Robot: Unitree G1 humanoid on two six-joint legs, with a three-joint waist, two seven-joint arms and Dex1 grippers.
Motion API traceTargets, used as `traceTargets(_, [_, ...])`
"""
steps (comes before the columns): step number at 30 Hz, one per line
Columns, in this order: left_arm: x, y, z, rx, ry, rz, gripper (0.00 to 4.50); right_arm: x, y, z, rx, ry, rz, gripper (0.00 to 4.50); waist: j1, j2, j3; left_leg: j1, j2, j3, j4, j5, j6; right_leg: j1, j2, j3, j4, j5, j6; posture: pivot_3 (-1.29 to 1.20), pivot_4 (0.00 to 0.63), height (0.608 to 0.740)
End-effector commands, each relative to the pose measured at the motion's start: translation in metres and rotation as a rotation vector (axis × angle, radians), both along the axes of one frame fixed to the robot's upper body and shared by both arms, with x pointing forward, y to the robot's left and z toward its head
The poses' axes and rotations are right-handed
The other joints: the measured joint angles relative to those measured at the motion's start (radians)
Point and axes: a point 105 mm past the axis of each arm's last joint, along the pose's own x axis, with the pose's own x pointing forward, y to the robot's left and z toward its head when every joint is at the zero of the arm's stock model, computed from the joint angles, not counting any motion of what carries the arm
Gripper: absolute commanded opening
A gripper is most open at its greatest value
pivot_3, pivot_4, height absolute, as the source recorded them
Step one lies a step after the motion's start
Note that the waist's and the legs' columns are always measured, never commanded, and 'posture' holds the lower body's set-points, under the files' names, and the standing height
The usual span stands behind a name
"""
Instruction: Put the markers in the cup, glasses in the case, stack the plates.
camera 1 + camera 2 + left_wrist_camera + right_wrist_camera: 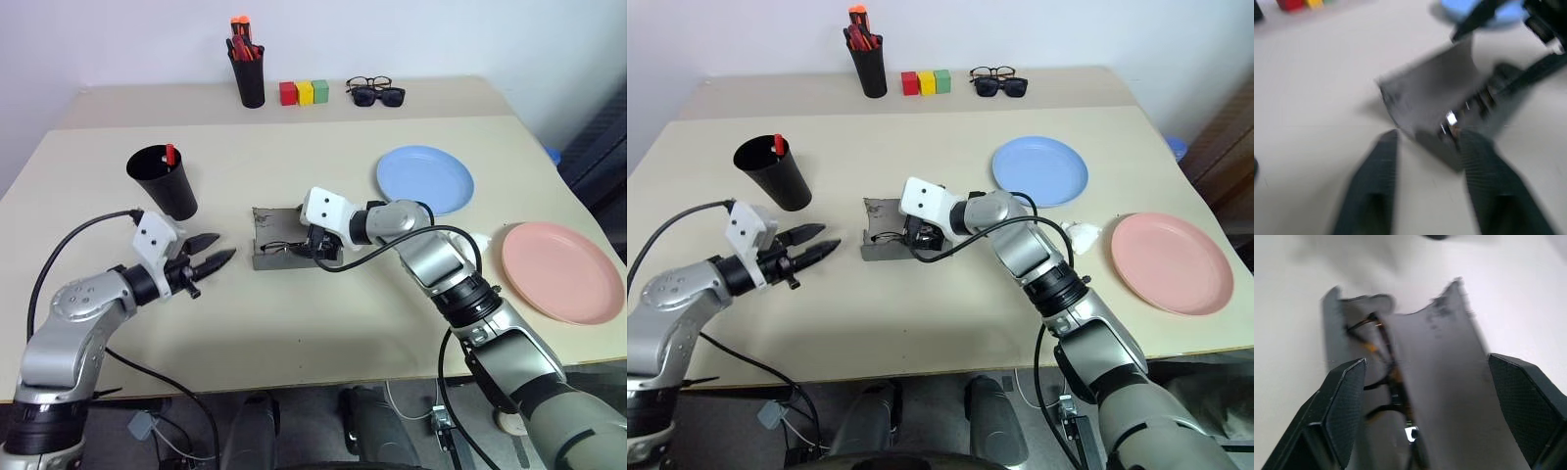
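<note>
Markers: a red one (169, 154) is standing in the cup (165, 183) — the white one is not visible.
Glasses (1383, 377): lying inside the open case (279, 245), beside the cup; lid not yet shut.
Plates: blue plate (425, 178) and pink plate (561, 270) are sitting apart beyond the case — stacking remains.
Right gripper (1432, 401): fingers spread wide over the case, gripping nothing.
Left gripper (211, 258): fingers slightly parted, empty, pointing at the case.
Writing: none legible.

silver-grey arms, white wrist blocks, black ridged fingers, looping black cables
</note>
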Motion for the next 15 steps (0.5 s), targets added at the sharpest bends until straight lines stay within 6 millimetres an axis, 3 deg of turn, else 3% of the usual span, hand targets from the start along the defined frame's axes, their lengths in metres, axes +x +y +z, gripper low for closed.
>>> traceTargets(1, [0.037, -0.014, 0.016, 0.008, -0.043, 0.066, 0.79, -0.016, -0.005, 0.027, 0.104, -0.105, 0.029, 3.75, 0.013, -0.001, 0.000, 0.000, 0.000, -0.001, 0.000, 0.000, 0.000, 0.000, 0.000, -0.001, 0.000, 0.000, 0.000, 0.00, 0.150, 0.740])
traceTargets(5, [0.091, -0.051, 0.026, -0.055, 0.017, 0.109, 0.79, -0.044, -0.022, 0.007, 0.167, -0.075, 0.012, 3.75, 0.029, -0.002, -0.001, 0.000, -0.001, -0.002, 0.001, 0.000, 0.000, 0.002, 0.000, -0.002, -0.001, 0.000, 0.001, 0.00, 0.150, 0.740])
traceTargets(8, [0.113, -0.066, 0.024, -0.075, 0.116, 0.115, 0.79, -0.059, -0.032, -0.007, 0.177, -0.038, -0.028, 3.75, 0.019, -0.002, -0.001, -0.001, -0.001, -0.001, 0.002, 0.000, 0.000, 0.002, -0.001, -0.001, -0.002, 0.000, 0.001, 0.00, 0.150, 0.740])
traceTargets(15, [0.130, -0.084, 0.006, -0.026, 0.325, 0.066, 0.79, -0.072, -0.058, -0.021, 0.236, 0.021, -0.195, 3.75, -0.012, -0.001, -0.001, 0.001, -0.001, -0.001, 0.001, 0.000, 0.001, 0.001, 0.001, 0.000, 0.000, 0.000, 0.001, 0.00, 0.150, 0.740])
